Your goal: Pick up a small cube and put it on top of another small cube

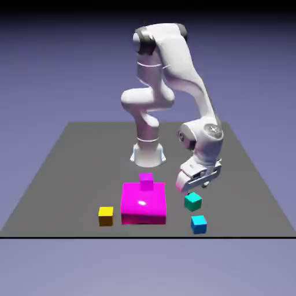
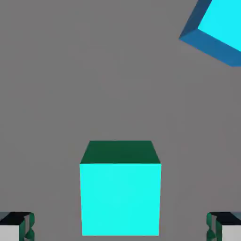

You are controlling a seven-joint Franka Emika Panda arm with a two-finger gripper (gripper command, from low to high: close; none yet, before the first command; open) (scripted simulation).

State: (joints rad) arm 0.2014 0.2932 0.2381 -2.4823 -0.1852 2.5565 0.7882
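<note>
Now the open claw (image 1: 196,188) hovers tilted just above the teal cube (image 1: 193,201).

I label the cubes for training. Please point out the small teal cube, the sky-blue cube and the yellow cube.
small teal cube (image 2: 120,197): hand view, bright front face.
sky-blue cube (image 1: 199,224): exterior view, its middle.
yellow cube (image 1: 106,215): exterior view, its middle.

A flat dark grey worktop (image 1: 69,167) lies under even light, with a plain blue-violet backdrop (image 1: 52,63) darkening toward twelve o'clock.
</note>
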